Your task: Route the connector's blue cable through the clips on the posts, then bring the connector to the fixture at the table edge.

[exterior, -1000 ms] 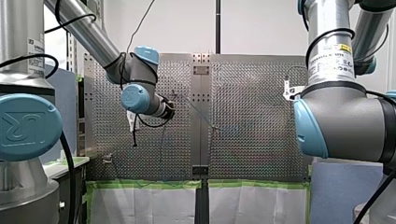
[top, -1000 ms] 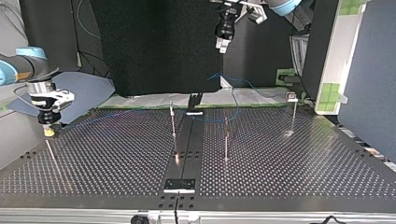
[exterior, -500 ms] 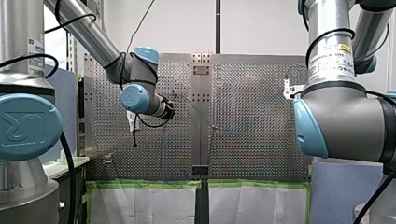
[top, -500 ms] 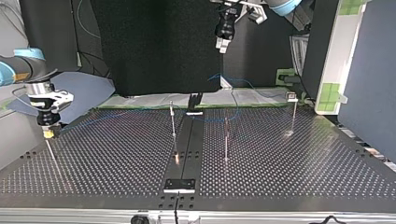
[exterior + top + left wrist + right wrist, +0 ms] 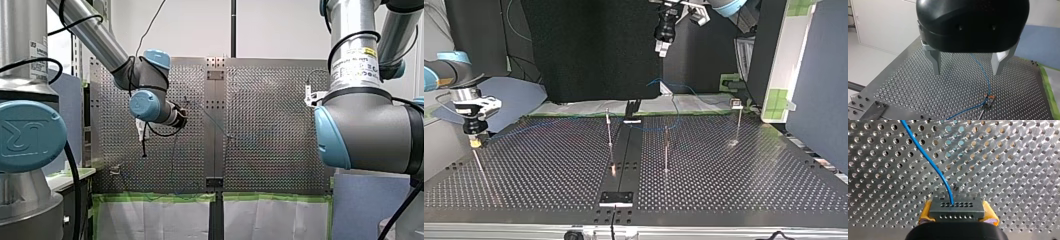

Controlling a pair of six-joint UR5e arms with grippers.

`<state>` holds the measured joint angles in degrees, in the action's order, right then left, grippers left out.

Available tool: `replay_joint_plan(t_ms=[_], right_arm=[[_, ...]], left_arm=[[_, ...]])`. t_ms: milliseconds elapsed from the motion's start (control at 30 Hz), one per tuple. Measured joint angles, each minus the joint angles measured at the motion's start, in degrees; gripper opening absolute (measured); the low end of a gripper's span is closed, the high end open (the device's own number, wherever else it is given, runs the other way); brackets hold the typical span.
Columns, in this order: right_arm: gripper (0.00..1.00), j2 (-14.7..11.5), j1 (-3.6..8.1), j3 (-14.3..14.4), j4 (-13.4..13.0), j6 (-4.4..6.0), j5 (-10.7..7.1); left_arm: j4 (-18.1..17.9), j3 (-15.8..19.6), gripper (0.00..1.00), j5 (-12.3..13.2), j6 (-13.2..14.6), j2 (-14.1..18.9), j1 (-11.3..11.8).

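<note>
So, the connector point(image 5: 956, 210) is clamped in my right pincer point(image 5: 956, 216), squeezed between its yellow pads point(image 5: 926, 213) on both sides, with its rows of little holes facing out towards the perforated counter point(image 5: 1010, 165). The blue cable point(image 5: 947, 187) comes out of one of those holes and curves away over the counter. In the top view that pincer sits low over the counter near the view's left side, and the thin cable trails off it towards the upright posts point(image 5: 609, 131) around the middle. From the left wrist view the cable passes under my left pincer point(image 5: 967, 65) and reaches a small clip point(image 5: 988, 98) on one post, then bends off sideways from there. My left pincer is spread wide, metal fingers point(image 5: 935, 61) well apart and nothing between them. In the top view it hangs high above the far side of the counter, well apart from the posts and the other pincer.
</note>
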<state>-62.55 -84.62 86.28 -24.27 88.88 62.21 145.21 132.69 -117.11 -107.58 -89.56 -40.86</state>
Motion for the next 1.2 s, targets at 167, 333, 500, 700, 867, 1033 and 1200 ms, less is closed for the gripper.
replay_joint_plan(t_ms=[167,333,500,700,867,1033,1200], right_arm=[[0.00,0.02,0.04,-0.07,-0.06,-0.07,-1.34],[0.00,0.10,0.04,-0.08,-0.15,-0.08,-2.30],[0.00,0.16,0.03,-0.17,-0.15,-0.03,-2.57],[0.00,0.25,0.06,-0.28,-0.10,0.04,-2.60],[0.00,0.28,0.11,-0.39,-0.13,0.12,-2.61],[0.00,0.42,0.17,-0.70,-0.05,0.23,-2.60],[0.00,0.55,0.14,-0.88,0.16,0.14,-2.60]], left_arm=[[0.00,-0.01,1.00,0.00,0.00,0.00,0.08],[0.00,0.00,1.00,0.00,0.00,0.00,0.17],[0.00,0.00,1.00,0.04,0.00,-0.01,0.21],[0.00,0.00,1.00,0.04,0.00,-0.03,0.21],[0.00,0.00,1.00,0.07,0.00,-0.03,0.21],[0.00,0.00,1.00,0.04,0.00,0.00,0.21],[0.00,0.00,1.00,0.04,0.00,-0.01,0.22]])
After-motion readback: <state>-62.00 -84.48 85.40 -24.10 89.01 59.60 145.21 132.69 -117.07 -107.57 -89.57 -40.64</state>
